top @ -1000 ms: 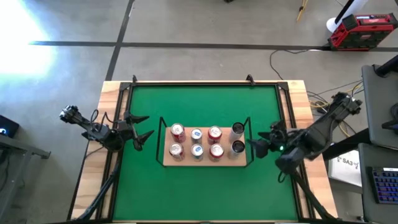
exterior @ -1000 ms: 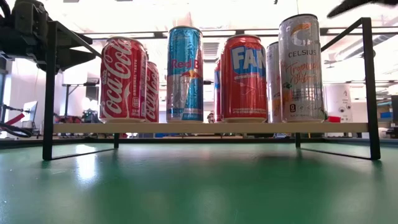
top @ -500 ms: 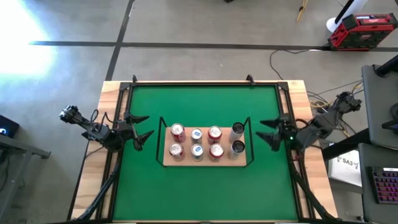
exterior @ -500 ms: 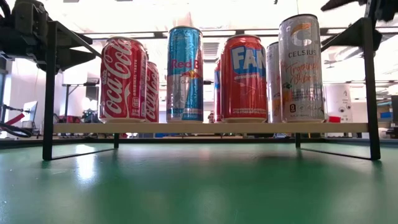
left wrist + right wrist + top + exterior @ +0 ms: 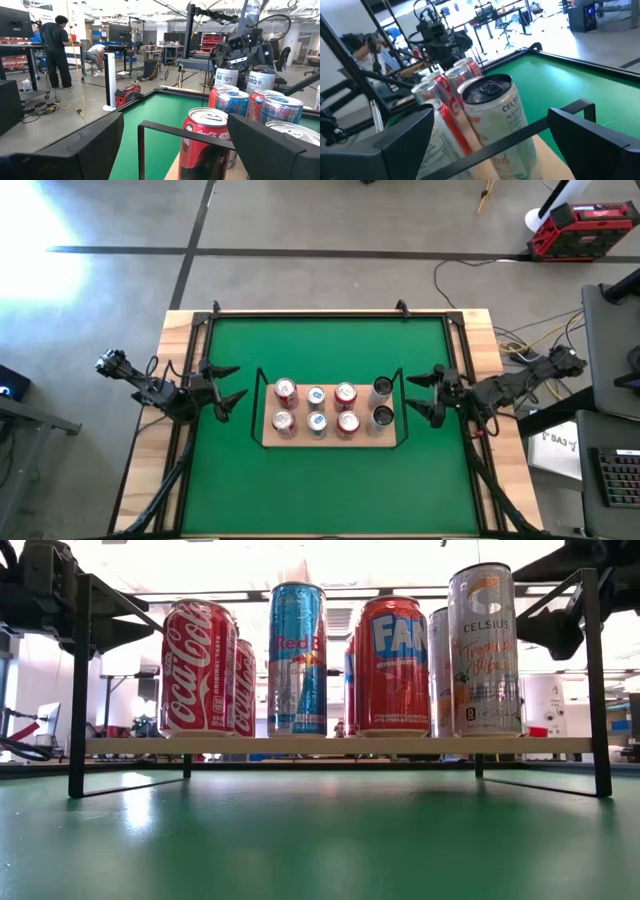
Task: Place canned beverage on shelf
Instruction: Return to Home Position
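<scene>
The shelf (image 5: 330, 438), a light-wood board in a thin black wire frame, stands mid-table on the green mat. Several cans stand upright on the board in two rows: red Coca-Cola cans (image 5: 198, 668) at its left end, blue Red Bull cans (image 5: 297, 658), red Fanta cans (image 5: 393, 665) and silver Celsius cans (image 5: 484, 650) at its right end. My left gripper (image 5: 236, 383) is open and empty just off the shelf's left end. My right gripper (image 5: 418, 394) is open and empty just off the right end, level and facing the far Celsius can.
The mat (image 5: 330, 345) lies bare behind and in front of the shelf. Black rails (image 5: 310, 313) run along the table's far and side edges. In the room beyond, people (image 5: 56, 47) stand at benches, and a red case (image 5: 582, 230) sits on the floor.
My right gripper has come down beside the shelf's right end and tipped from pointing downward to level, its arm stretching out toward the table's right edge. The cans and the shelf have stayed put.
</scene>
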